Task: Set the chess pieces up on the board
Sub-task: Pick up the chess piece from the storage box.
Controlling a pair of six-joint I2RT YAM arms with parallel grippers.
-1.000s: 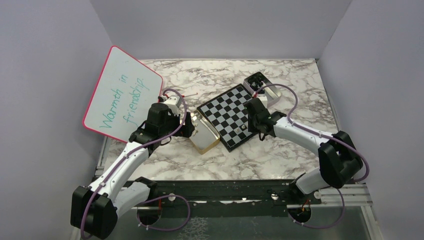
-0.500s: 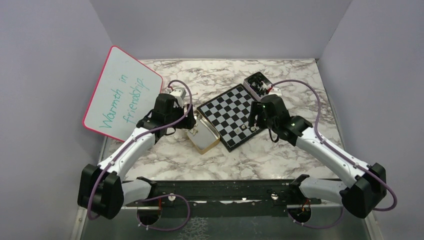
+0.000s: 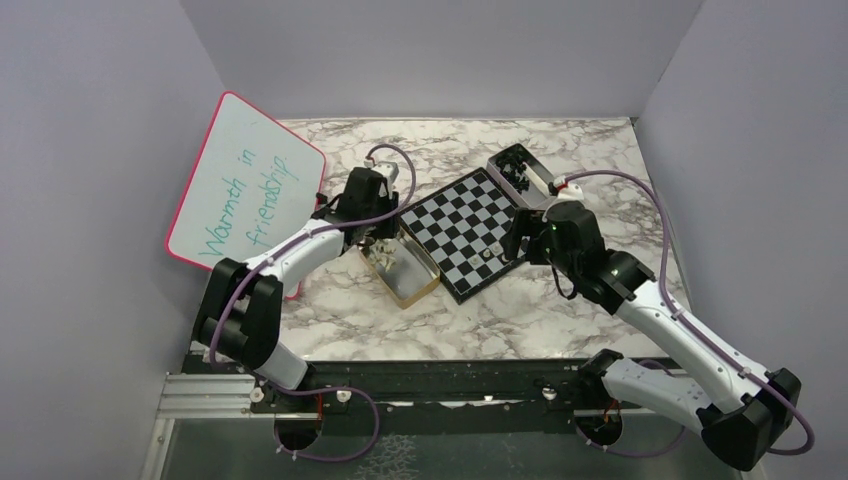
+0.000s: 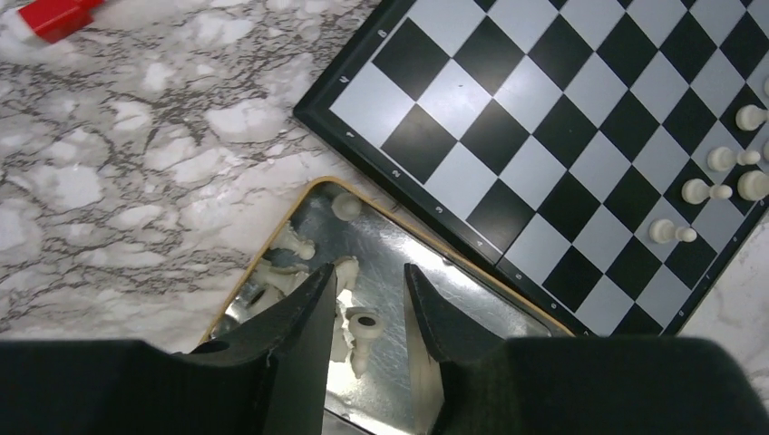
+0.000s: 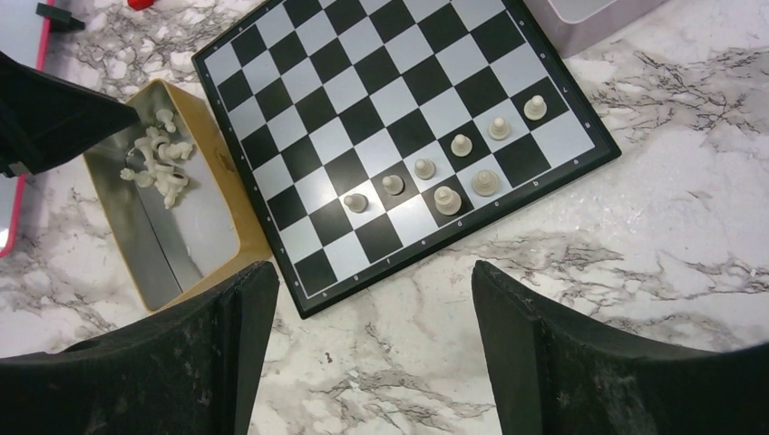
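The board (image 3: 455, 215) lies angled at mid-table. Several pale chess pieces (image 5: 423, 168) stand in two short rows near its right edge. More pale pieces (image 4: 288, 272) lie heaped in a gold-rimmed tin (image 4: 508, 299) beside the board. My left gripper (image 4: 367, 290) is above that tin, its jaws narrowed, with no piece between them. My right gripper (image 5: 372, 272) hangs wide open and empty over the marble just off the board's near corner (image 5: 304, 304).
A pink-framed whiteboard (image 3: 245, 200) leans at the left. A second tin (image 3: 515, 165) with dark pieces sits behind the board's far right corner. A small red object (image 4: 54, 16) lies on the marble left of the board. Grey walls enclose the table.
My left arm swung right over the gold-rimmed tin and its jaws narrowed above the lying pieces. My right gripper opened wide and drew back from the board, leaving a pale piece standing.
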